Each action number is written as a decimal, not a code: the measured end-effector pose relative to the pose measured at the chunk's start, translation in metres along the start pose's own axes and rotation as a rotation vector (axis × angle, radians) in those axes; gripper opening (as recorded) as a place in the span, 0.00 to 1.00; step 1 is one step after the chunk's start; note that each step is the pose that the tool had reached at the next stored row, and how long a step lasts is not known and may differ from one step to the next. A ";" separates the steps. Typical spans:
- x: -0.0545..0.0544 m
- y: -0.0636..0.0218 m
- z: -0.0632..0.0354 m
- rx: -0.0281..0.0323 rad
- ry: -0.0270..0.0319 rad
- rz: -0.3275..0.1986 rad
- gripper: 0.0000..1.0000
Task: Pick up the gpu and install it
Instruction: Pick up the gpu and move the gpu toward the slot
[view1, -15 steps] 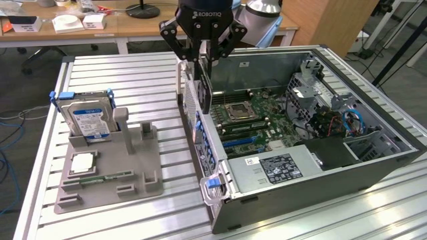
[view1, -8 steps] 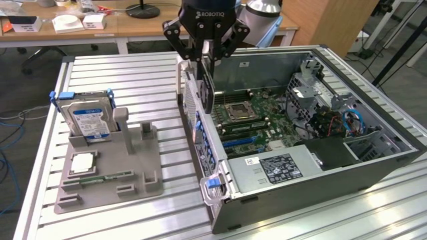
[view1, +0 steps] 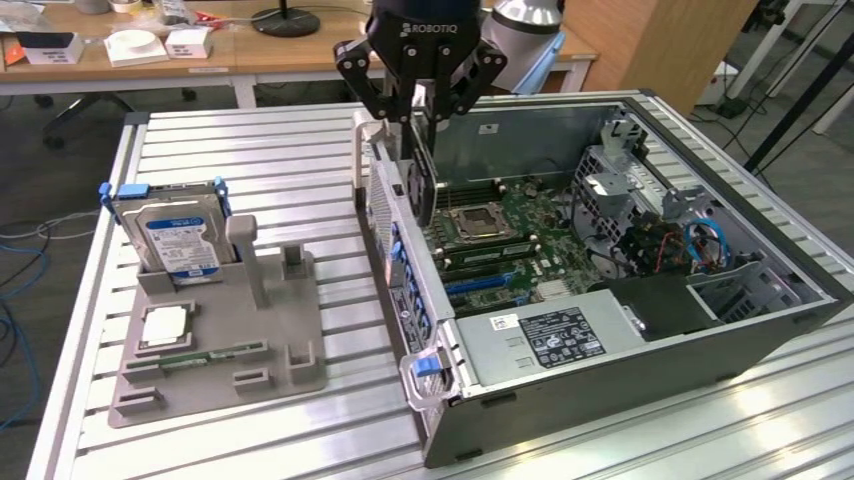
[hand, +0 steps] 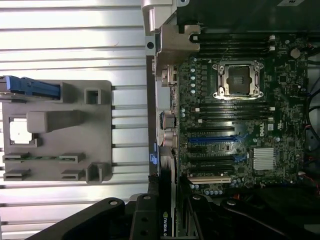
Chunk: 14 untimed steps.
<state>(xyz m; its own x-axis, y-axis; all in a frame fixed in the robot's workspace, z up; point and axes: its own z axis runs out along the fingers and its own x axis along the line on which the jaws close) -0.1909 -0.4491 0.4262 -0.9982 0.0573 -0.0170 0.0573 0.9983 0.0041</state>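
My gripper (view1: 416, 100) hangs over the rear wall of the open computer case (view1: 747, 330), shut on the gpu (view1: 423, 165). The gpu is a thin dark card held upright on edge, its lower end hanging just inside the case above the motherboard (view1: 514, 240). In the wrist view the gpu (hand: 167, 195) runs edge-on between the black fingers (hand: 142, 220), over the case's rear edge and beside the expansion slots (hand: 212, 162). A green logo shows on the card's edge near the gripper (hand: 169, 222).
A grey fixture block (view1: 220, 330) stands on the slatted table in the exterior view's left, holding an upright silver hard drive with a blue label (view1: 180, 240), a processor (view1: 163, 325) and a green memory stick (view1: 200, 357). The case holds a power supply (view1: 554, 335) and a drive cage (view1: 627, 190).
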 end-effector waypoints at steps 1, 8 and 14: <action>-0.001 0.0000 0.0000 0.0000 0.0001 0.000 0.26; -0.007 0.0004 0.0001 0.0000 0.0000 0.000 0.26; -0.012 0.0007 0.0002 0.0000 -0.0001 0.000 0.26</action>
<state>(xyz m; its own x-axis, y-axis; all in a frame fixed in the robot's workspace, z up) -0.1789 -0.4491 0.4262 -0.9982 0.0573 -0.0171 0.0573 0.9983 0.0041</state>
